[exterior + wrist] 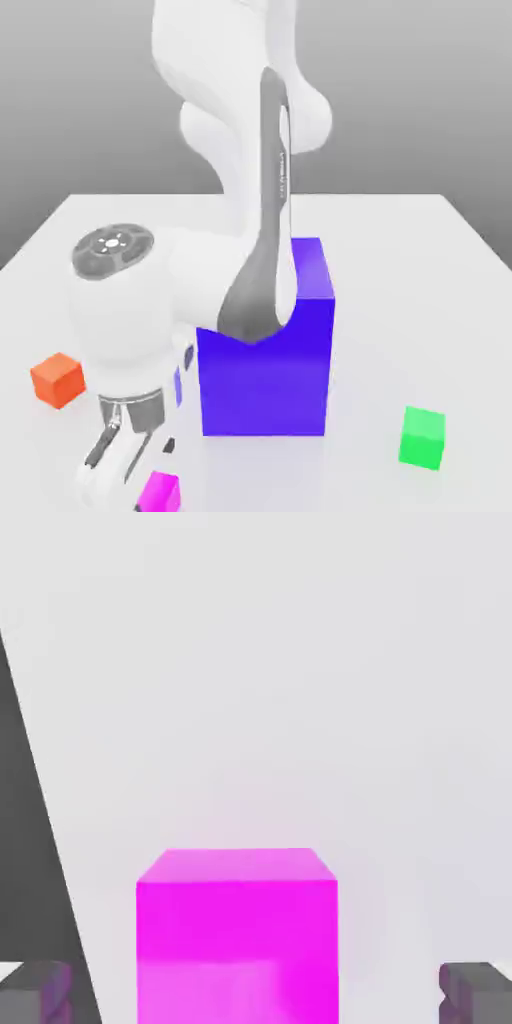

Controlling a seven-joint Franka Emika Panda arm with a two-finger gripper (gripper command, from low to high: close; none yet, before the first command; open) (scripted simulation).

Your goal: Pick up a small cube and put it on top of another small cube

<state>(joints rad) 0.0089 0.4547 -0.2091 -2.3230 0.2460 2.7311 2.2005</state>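
The pincer hangs low over the white bench, its fingers spread wide apart with the magenta cube between them. The magenta cube sits on the bench between the fingertips, at the exterior view's bottom edge, not gripped. A big blue block stands near. The green cube lies well apart with bare bench around it; an orange cube sits opposite.
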